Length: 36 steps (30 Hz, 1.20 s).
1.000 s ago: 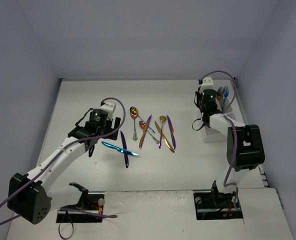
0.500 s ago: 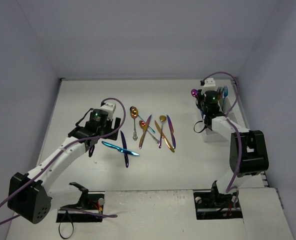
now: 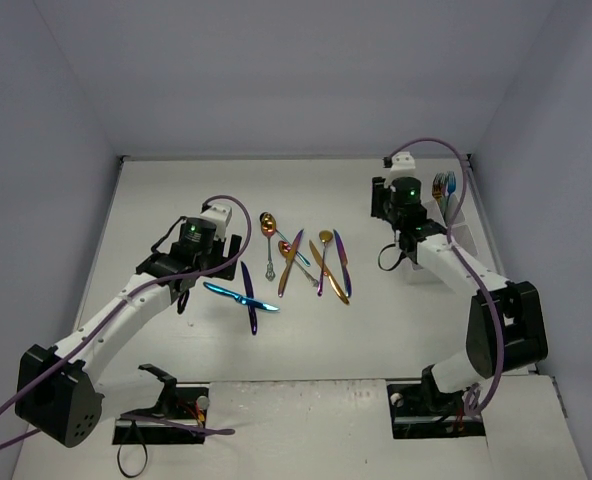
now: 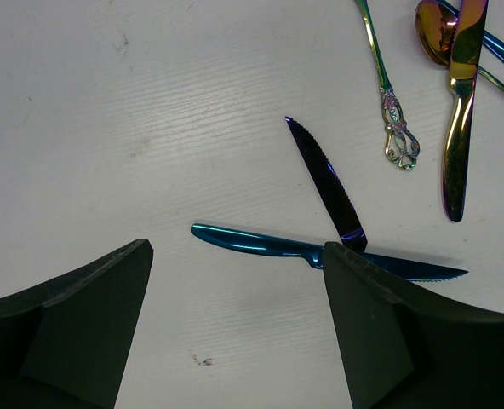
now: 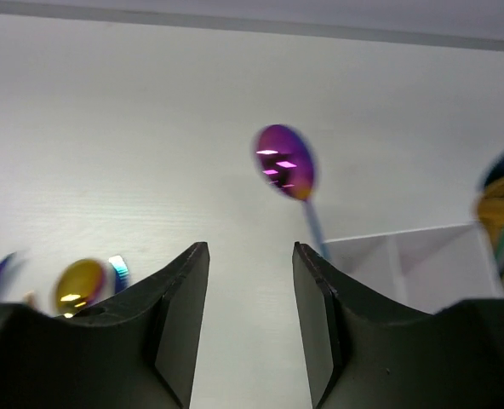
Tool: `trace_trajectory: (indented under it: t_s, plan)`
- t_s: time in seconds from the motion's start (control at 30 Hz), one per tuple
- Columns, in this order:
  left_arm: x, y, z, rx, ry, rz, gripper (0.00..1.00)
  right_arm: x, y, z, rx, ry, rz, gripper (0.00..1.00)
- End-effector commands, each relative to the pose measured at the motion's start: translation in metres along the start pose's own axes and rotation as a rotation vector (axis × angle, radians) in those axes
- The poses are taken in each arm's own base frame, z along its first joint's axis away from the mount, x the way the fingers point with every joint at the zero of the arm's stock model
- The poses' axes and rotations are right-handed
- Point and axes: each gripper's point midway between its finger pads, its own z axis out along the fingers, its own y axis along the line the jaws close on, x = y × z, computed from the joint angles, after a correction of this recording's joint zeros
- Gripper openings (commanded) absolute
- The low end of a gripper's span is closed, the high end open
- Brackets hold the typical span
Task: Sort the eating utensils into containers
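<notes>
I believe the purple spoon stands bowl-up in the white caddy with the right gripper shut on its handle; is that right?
Not quite: the right gripper is open, its fingers apart and clear of the handle. The purple spoon does stand bowl-up in the white caddy, as the right wrist view shows.

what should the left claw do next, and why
Probably lower the left claw straight down onto the teal knife. It is open, and the knife's bare handle end lies inside its gap in the left wrist view. The purple knife crosses the teal one toward the blade, so closing on the handle side should avoid catching both.
</notes>
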Motion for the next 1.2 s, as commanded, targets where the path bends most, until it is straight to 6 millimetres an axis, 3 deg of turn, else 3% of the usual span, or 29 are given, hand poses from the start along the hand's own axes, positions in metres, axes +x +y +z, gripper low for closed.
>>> trace_trajectory:
  t_s: [0.0,0.07,0.17,0.4,0.73,1.03,1.17]
  plan:
    - [-0.024,0.003,-0.006,-0.001,-0.086,-0.008,0.78,-0.006,0.057,-0.020,-0.090,0.045,0.121,0.42]
    - [-0.023,0.003,-0.006,-0.002,-0.081,-0.006,0.78,0.004,0.077,-0.022,-0.118,0.080,0.148,0.43]
    - [-0.022,0.003,-0.004,-0.006,-0.071,-0.005,0.78,0.035,0.121,-0.030,-0.168,0.194,0.206,0.43]
    - [-0.021,0.002,-0.003,-0.003,-0.060,-0.006,0.78,0.070,0.154,-0.022,-0.150,0.297,0.297,0.39]
    - [-0.019,0.003,-0.002,-0.007,-0.050,-0.004,0.78,0.098,0.167,0.002,-0.081,0.379,0.322,0.32]
    - [-0.017,0.002,0.000,-0.002,-0.039,-0.001,0.78,0.113,0.173,0.020,-0.041,0.413,0.321,0.29]
    - [-0.018,0.003,-0.001,-0.007,-0.041,-0.001,0.78,0.118,0.171,0.023,-0.023,0.417,0.316,0.23]
